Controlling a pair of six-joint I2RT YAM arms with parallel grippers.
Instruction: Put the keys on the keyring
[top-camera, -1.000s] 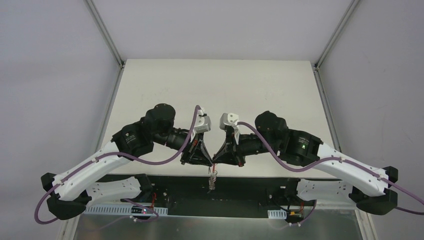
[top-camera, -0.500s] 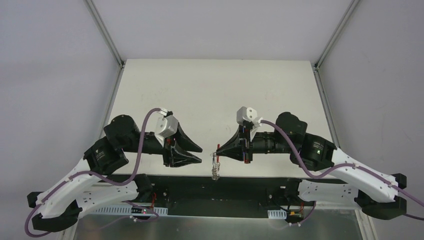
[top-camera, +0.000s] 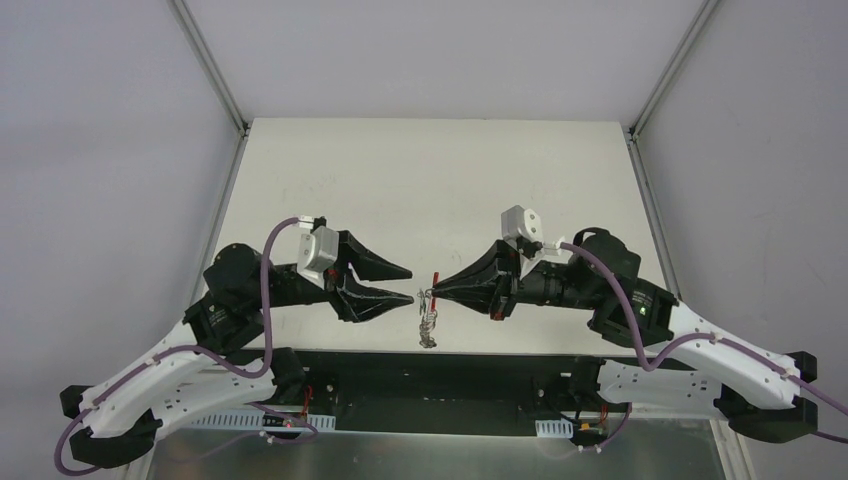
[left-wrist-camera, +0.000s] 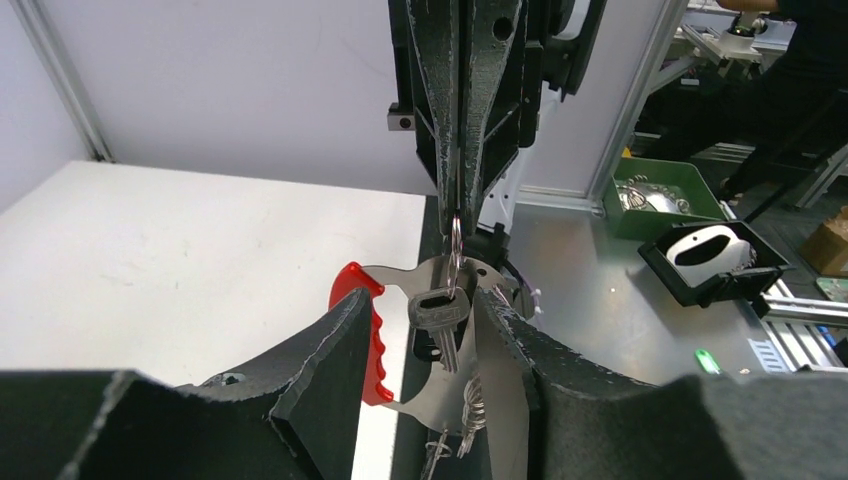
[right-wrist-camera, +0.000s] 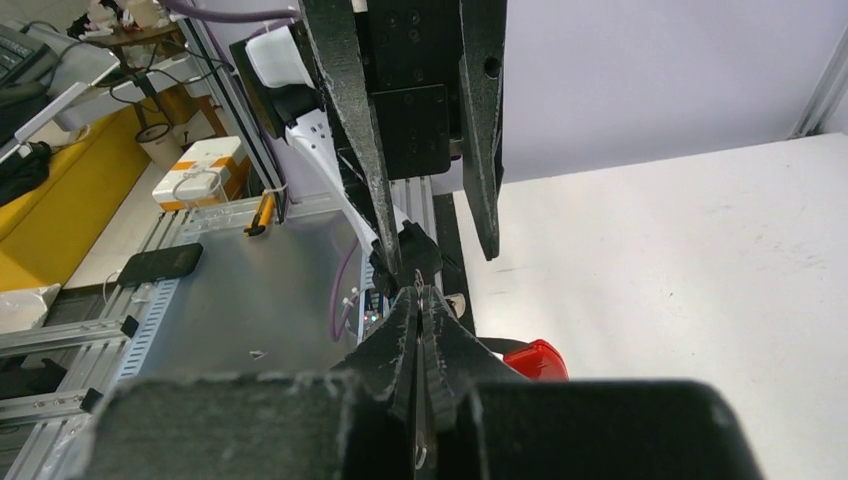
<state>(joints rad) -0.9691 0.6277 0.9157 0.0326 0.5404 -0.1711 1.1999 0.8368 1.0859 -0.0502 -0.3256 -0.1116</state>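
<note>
Your right gripper (top-camera: 440, 292) has its fingers pinched together on a thin silver wire loop of the keyring (left-wrist-camera: 455, 238), whose grey-white curved strap (left-wrist-camera: 447, 412) and red crescent tag (left-wrist-camera: 368, 335) dangle above the near edge of the cream table (top-camera: 330, 180). The tiny key (left-wrist-camera: 438, 310), grey-headed and silvery-bladed, hangs against that loop. Just beside it, your left gripper (top-camera: 408, 284) has its fingers spread apart.

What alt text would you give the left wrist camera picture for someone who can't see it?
At the top, the right hand pinches the keyring by a thin wire loop, with a small grey-headed key and a red tag dangling beneath. The left hand, fingers open, flanks the bunch.
</note>
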